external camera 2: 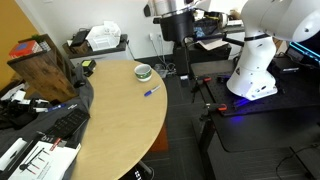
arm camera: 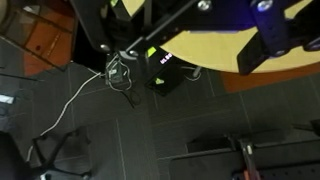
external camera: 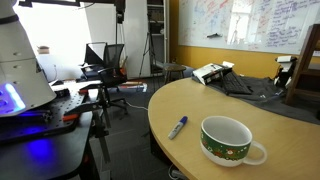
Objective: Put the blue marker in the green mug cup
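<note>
The blue marker point(external camera: 178, 127) lies flat on the tan curved table point(external camera: 190, 105), a short way from the green mug cup point(external camera: 228, 140), which stands upright with its white inside empty. Both also show in an exterior view: the marker point(external camera 2: 152, 91) near the table edge and the mug point(external camera 2: 144, 72) beyond it. My gripper point(external camera 2: 180, 52) hangs high beside the table, over the floor, well away from both. In the wrist view its two dark fingers are spread wide at the top point(arm camera: 185, 35) with nothing between them. That view shows neither marker nor mug.
The wrist view looks down on dark floor with cables and a black box point(arm camera: 165, 72), with the table's edge point(arm camera: 215, 55) above. A keyboard and clutter point(external camera 2: 55, 125) sit at one end of the table and a wooden block point(external camera 2: 45, 65) nearby. The white robot base point(external camera 2: 255, 60) stands on a black stand.
</note>
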`<state>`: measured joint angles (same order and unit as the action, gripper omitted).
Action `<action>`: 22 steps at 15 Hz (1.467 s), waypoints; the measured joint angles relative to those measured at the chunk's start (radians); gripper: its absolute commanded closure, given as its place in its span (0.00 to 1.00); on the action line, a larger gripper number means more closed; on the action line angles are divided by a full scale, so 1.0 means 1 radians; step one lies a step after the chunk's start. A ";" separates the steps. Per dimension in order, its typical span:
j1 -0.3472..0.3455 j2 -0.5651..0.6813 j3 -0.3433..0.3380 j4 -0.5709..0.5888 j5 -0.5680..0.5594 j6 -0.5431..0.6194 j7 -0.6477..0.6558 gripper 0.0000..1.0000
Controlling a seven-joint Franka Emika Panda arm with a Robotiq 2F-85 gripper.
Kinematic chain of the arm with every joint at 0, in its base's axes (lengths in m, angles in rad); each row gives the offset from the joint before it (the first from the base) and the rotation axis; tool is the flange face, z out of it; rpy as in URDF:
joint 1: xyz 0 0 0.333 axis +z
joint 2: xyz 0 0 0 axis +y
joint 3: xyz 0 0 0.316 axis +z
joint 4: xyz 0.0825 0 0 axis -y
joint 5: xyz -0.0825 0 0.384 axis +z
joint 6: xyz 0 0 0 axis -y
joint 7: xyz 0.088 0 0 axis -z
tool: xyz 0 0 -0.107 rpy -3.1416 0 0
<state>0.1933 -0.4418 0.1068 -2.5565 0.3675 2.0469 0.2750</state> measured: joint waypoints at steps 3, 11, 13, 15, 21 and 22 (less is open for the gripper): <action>-0.004 0.002 0.003 0.000 -0.004 0.001 0.000 0.00; -0.137 0.229 0.021 -0.003 -0.476 0.118 -0.085 0.00; -0.158 0.306 -0.011 0.005 -0.554 0.133 -0.179 0.00; -0.176 0.379 -0.049 0.022 -0.619 0.156 -0.288 0.00; -0.179 0.475 -0.070 0.076 -0.708 0.192 -0.453 0.00; -0.178 0.475 -0.070 0.076 -0.708 0.192 -0.454 0.00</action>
<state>0.0154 0.0336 0.0372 -2.4803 -0.3401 2.2388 -0.1788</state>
